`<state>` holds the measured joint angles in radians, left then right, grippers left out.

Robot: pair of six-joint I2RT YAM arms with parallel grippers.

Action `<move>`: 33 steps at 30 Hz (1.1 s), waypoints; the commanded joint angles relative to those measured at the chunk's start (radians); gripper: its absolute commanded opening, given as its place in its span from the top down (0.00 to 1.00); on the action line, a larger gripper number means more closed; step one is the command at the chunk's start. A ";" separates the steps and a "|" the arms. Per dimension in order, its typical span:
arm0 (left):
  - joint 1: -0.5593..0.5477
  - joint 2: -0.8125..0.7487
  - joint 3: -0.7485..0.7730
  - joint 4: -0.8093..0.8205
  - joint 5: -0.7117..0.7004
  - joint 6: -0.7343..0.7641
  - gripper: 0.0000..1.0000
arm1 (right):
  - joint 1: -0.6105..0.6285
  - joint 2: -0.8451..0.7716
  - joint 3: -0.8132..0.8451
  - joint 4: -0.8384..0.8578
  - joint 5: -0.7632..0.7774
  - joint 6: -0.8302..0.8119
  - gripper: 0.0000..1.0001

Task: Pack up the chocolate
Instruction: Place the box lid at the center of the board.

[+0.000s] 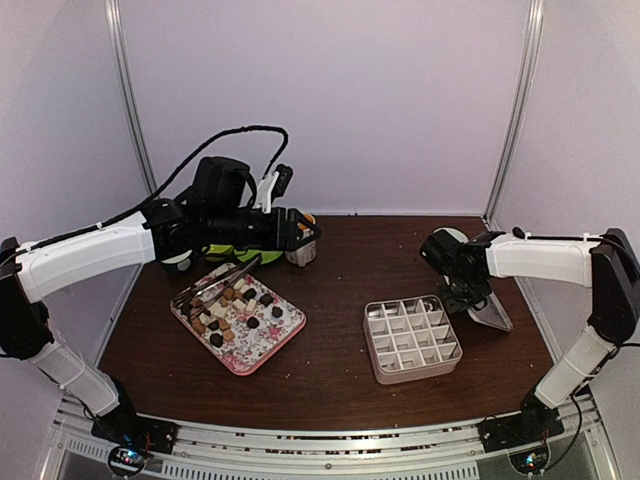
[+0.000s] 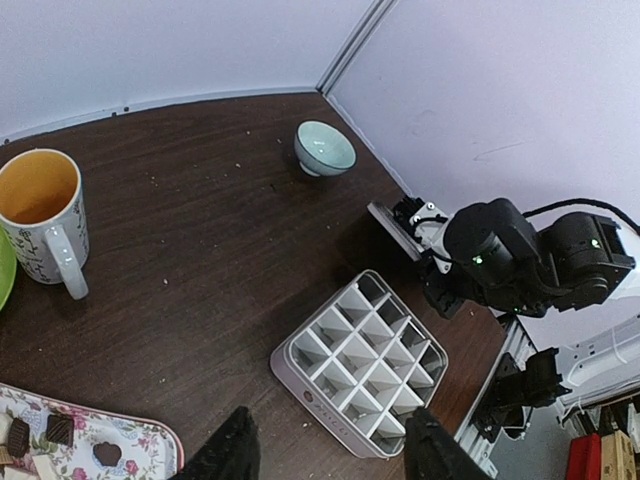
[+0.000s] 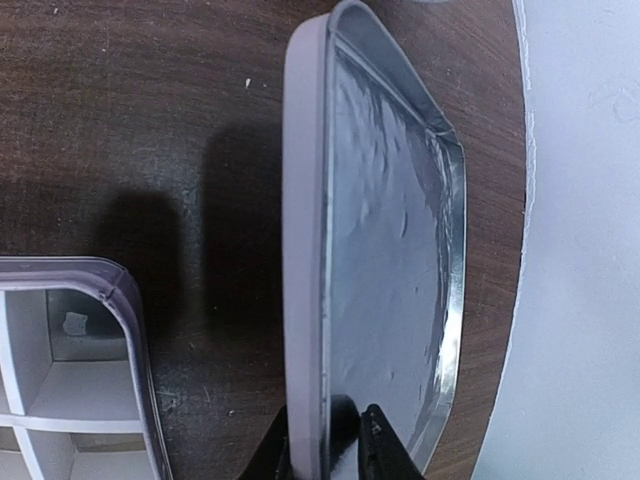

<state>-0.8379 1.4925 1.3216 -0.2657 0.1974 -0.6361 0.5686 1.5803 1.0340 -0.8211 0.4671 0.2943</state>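
Observation:
The chocolate point(image 1: 236, 308), several small dark, tan and white pieces, lies on a floral tray point(image 1: 288, 333) at the left; a few pieces show in the left wrist view point(image 2: 58, 429). A white divided box point(image 1: 410, 338) stands empty at the right and also shows in the left wrist view point(image 2: 360, 365). My left gripper point(image 1: 303, 232) hovers open and empty above the table behind the tray point(image 2: 330, 455). My right gripper point(image 3: 330, 465) is shut on the rim of the box's lid point(image 3: 390, 230), holding it tilted on edge right of the box point(image 1: 488, 314).
Metal tongs point(image 1: 215, 280) rest on the tray's far end. A mug point(image 2: 45, 215) and a green plate point(image 1: 240, 254) stand behind the tray. A small pale bowl point(image 2: 325, 148) sits at the back right. Walls close in on both sides.

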 commanded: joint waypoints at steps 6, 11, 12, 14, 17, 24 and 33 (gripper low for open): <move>-0.004 0.002 0.005 -0.015 -0.017 0.027 0.48 | 0.028 0.035 -0.067 0.048 -0.144 0.028 0.79; -0.004 -0.001 0.002 -0.025 -0.021 0.030 0.48 | 0.033 0.020 -0.098 0.093 -0.219 0.032 0.68; -0.004 -0.004 0.001 -0.028 -0.025 0.031 0.48 | 0.033 0.017 -0.106 0.097 -0.225 0.033 0.67; -0.004 -0.007 -0.002 -0.031 -0.028 0.034 0.48 | 0.033 0.014 -0.117 0.104 -0.230 0.035 0.67; -0.004 -0.012 -0.005 -0.033 -0.032 0.036 0.48 | 0.032 0.012 -0.127 0.114 -0.237 0.037 0.69; -0.004 -0.015 -0.009 -0.038 -0.034 0.037 0.48 | 0.031 -0.005 -0.141 0.178 -0.377 0.036 0.70; -0.005 0.009 -0.025 -0.055 -0.018 0.020 0.48 | 0.058 -0.062 -0.157 0.263 -0.561 0.109 0.68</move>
<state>-0.8379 1.4925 1.3132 -0.3164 0.1753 -0.6140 0.6006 1.5562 0.8845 -0.6189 0.0109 0.3576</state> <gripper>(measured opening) 0.518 0.319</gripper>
